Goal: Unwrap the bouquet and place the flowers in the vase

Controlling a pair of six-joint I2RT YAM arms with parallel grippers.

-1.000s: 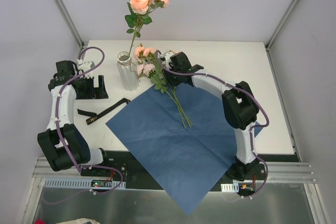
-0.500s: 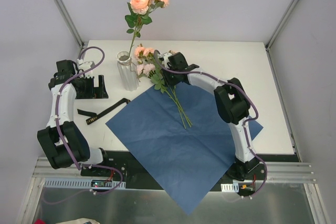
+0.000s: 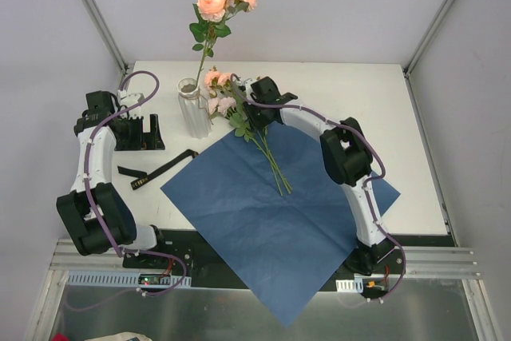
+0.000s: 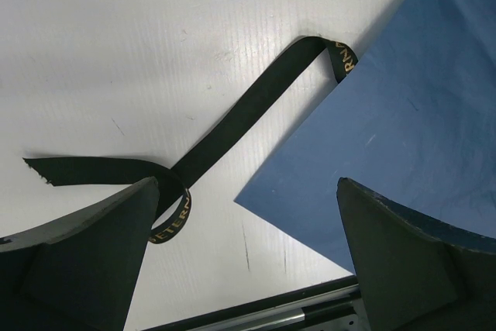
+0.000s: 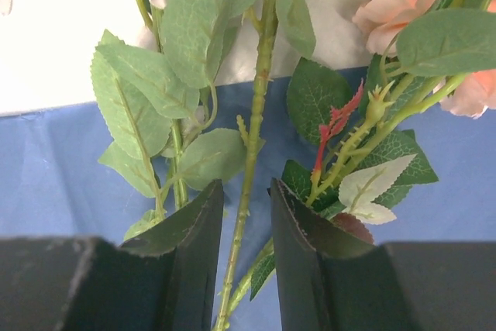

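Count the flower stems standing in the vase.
1: one stem stands in the vase, blooms high above it. The other flowers lie on the blue paper at the right gripper; their count is unclear.

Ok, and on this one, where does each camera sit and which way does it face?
Top external: above and behind the bases, looking down on table, vase and blue paper; both arms show.
Left wrist: looks down at black ribbon beside the paper; left gripper wide open.
Right wrist: looks over the paper; right gripper flanks one green stem.
Shared: the paper, in all three.
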